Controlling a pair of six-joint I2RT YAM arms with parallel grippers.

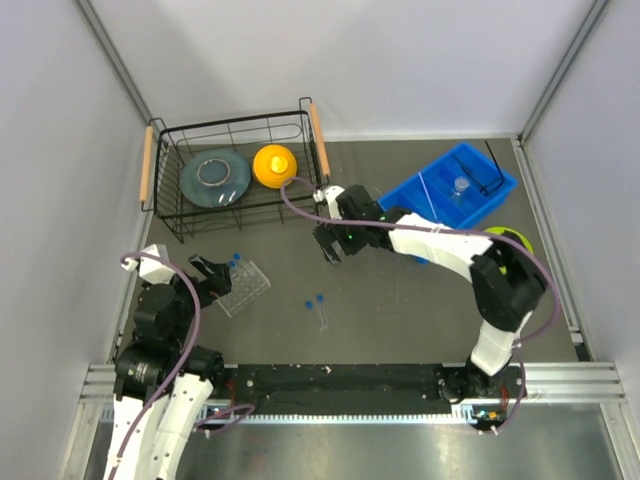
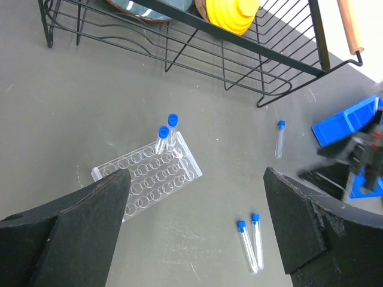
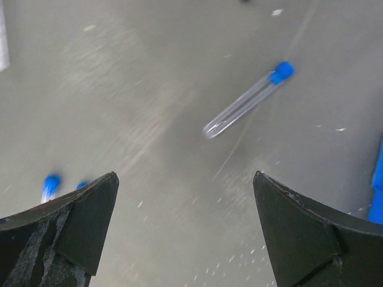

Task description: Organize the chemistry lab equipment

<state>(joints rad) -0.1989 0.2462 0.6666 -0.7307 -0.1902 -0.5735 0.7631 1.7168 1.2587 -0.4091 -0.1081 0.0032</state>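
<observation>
A clear grid rack [image 1: 244, 287] lies at the near left with two blue-capped test tubes [image 1: 235, 261] standing in its far corner; the left wrist view shows the rack [image 2: 149, 179] and these tubes [image 2: 167, 133]. Two more tubes [image 1: 319, 307] lie side by side mid-table, as the left wrist view shows [image 2: 251, 242]. A single tube [image 3: 246, 101] lies ahead of my open, empty right gripper [image 3: 185, 176], which hovers mid-table [image 1: 330, 250]. My left gripper [image 1: 208, 268] is open and empty over the rack's near side [image 2: 196, 179]. A small vial [image 1: 460, 186] and black wire stand [image 1: 492, 172] sit in a blue bin [image 1: 420, 192].
A black wire basket [image 1: 170, 215] with wooden handles stands at the back left, holding a grey plate [image 1: 215, 176] and a yellow dome [image 1: 274, 163]. A lime-green plate [image 1: 515, 238] lies under the right arm. Grey walls close in both sides.
</observation>
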